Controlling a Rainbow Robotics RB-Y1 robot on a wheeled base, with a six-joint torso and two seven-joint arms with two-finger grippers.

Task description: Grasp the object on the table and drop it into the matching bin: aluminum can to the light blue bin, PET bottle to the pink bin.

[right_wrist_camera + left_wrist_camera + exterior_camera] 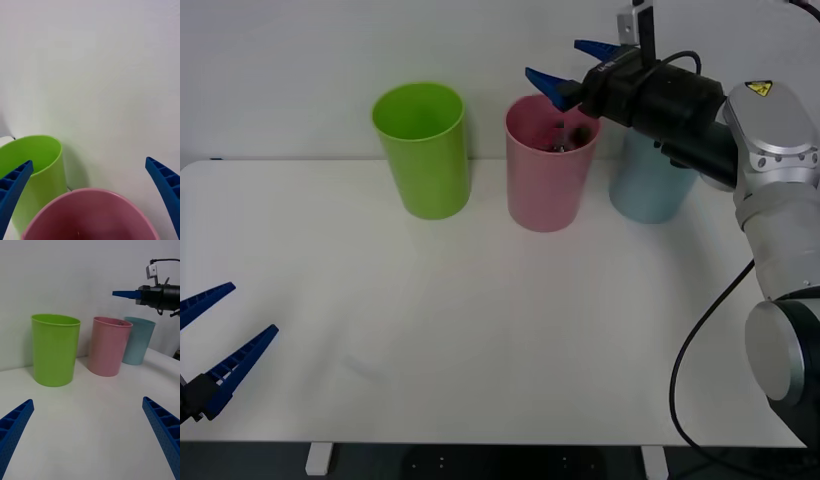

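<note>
You see the white worktop (480, 340) before a plain wall. The right gripper (578, 68), jaws wide, hangs over the pink bin (546, 190); the bottle (564, 137) lies inside. The left gripper (208, 335) hangs still above the worktop, jaws wide.

A plain, unmarked off-white wall (330, 60) stands directly behind the wide white rectangular tabletop with rounded corners (480, 340), meeting its far edge. Soft, even light falls on the tabletop and leaves only faint shadows on it. Below the tabletop's near edge lies a dark floor (480, 465), where two white table feet (318, 458) show.
</note>
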